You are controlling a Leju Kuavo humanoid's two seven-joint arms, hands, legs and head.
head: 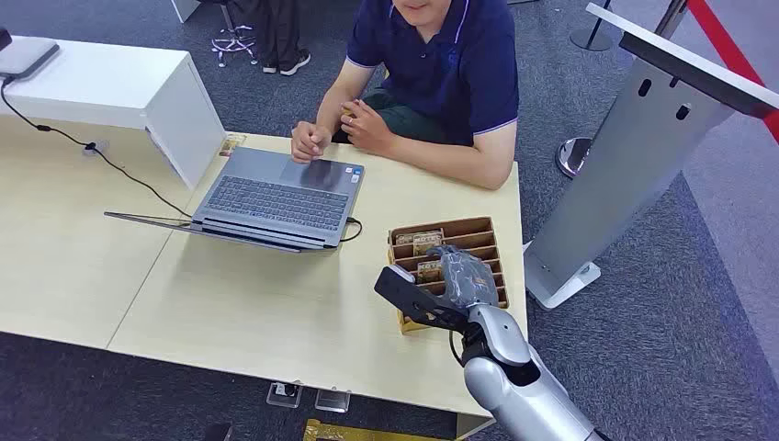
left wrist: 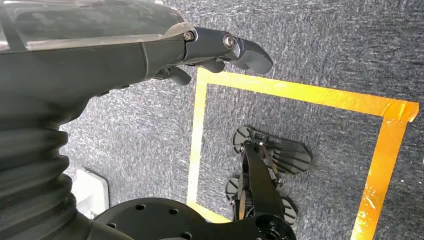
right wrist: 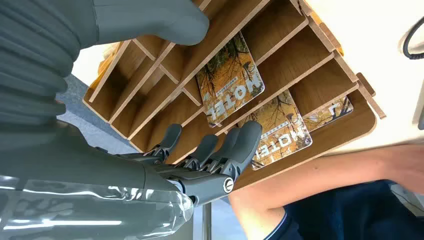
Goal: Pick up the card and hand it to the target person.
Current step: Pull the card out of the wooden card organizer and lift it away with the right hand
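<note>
My right hand (head: 462,276) hovers over the slotted card rack (head: 487,226) by the table's (head: 276,312) right edge, fingers (right wrist: 245,142) spread, holding nothing, lined up to pluck a card (right wrist: 231,80).

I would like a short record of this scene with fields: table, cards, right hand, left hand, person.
table: pale wood, with a laptop and a wooden rack
cards: three "MOTEL" cards in the rack slots
right hand: over the rack, fingers near a card, holding nothing
left hand: hangs over grey carpet, holding nothing
person: sits across the table, hands together by the laptop
</note>
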